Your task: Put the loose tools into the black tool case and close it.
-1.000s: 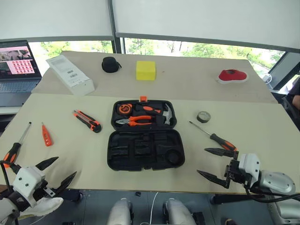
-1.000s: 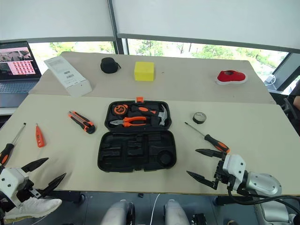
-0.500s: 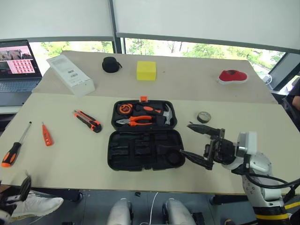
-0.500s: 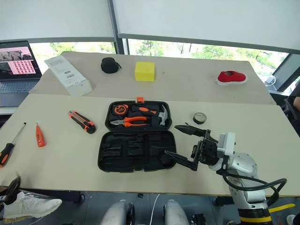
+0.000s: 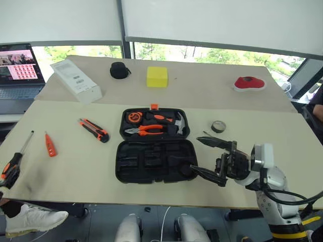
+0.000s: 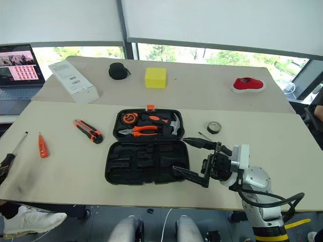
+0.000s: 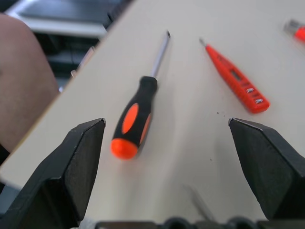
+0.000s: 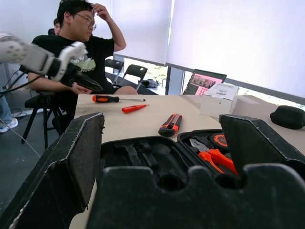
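Since a second ago your right gripper [image 5: 208, 157] has swung in from the tabletop's [image 5: 75, 166] near right edge to the right end of the black tool case [image 5: 154, 160], jaws wide apart and holding nothing; your left gripper [image 7: 176, 143] has gone out toward the far left edge, jaws likewise spread, with nothing between them. The case lies open and flat at the middle of the tabletop: the near half shows bare moulded recesses, the far half holds pliers [image 5: 144, 129], a hammer [image 5: 178, 122] and a tape measure [image 5: 134, 117], with an orange latch [image 5: 154, 106] on its far rim. A long screwdriver [image 7: 140, 112] and the short tester screwdriver [image 7: 236, 78] lie apart at the left; the utility knife [image 5: 94, 129] sits left of the case, the tape roll [image 5: 218, 126] right of it. The right wrist view shows you a seated person [image 8: 78, 45] beyond the tabletop's left end. Farther off lie a yellow block [image 5: 157, 76] and black pouch [image 5: 119, 69].
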Motion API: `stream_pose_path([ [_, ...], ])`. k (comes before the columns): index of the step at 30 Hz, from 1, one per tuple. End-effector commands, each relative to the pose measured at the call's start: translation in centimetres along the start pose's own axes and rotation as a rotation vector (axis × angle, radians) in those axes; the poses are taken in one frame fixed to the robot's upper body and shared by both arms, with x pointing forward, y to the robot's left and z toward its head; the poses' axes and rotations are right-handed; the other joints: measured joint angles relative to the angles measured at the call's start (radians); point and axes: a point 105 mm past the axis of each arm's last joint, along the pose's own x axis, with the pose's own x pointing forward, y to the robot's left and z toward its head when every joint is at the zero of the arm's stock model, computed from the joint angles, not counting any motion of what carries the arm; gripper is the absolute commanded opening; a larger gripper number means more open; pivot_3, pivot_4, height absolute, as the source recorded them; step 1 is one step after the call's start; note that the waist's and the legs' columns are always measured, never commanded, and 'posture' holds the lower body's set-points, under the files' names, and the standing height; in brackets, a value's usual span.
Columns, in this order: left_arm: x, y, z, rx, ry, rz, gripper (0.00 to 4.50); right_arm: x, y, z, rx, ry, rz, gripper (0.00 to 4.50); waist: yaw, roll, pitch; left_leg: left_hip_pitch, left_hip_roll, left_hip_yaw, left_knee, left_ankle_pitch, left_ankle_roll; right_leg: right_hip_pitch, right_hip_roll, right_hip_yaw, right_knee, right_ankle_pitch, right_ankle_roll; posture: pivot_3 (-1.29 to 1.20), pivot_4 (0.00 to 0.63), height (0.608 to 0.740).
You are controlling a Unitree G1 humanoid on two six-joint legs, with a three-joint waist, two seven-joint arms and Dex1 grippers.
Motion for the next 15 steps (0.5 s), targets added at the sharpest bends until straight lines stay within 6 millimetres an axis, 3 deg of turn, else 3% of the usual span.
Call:
stream_pose_path([
  [1,2.2,1.6,-0.6,0.005,0.133,0.057,4.46,0.8,0.2,0.9,-0.045,-0.03,0.019,4.46,-0.007,0.0,0.0,0.001,0.0,0.0,0.0,0.0,0.0,0.0,0.0,0.0,0.0,0.0,0.0,0.0,0.15,0.74],
  [6,4.5,2.0,-0.5,0.003,0.193,0.071,4.46,1.0,0.4,0.7,-0.054,-0.031,0.008,4.46,-0.003,0.0,0.0,-0.001,0.0,0.001,-0.001,-0.001,-0.002,-0.001,0.0,0.0,0.0,0.0,0.0,0.0,0.15,0.74],
  [11,5.7,1.6,-1.0,0.013,0.227,0.042,4.46,0.8,0.5,0.5,-0.061,-0.024,-0.009,4.46,0.004,0.001,0.001,-0.001,0.0,0.001,-0.001,-0.001,-0.002,-0.001,-0.002,-0.001,0.0,0.0,0.0,0.0,0.15,0.74],
  [12,5.9,1.5,-1.1,0.012,0.232,0.038,3.94,0.7,0.6,0.4,-0.063,-0.022,-0.011,4.5,0.005,0.001,0.001,0.0,0.0,0.001,-0.001,-0.001,-0.002,-0.001,-0.002,-0.001,0.001,0.0,0.0,0.0,0.15,0.74],
  [15,6.2,1.4,-1.4,0.039,0.238,0.027,2.95,0.7,0.7,0.2,-0.066,-0.02,-0.015,4.5,0.003,0.002,0.001,0.0,0.0,0.002,-0.001,-0.001,-0.002,-0.001,-0.002,-0.001,0.002,0.0,0.0,0.0,0.15,0.74],
])
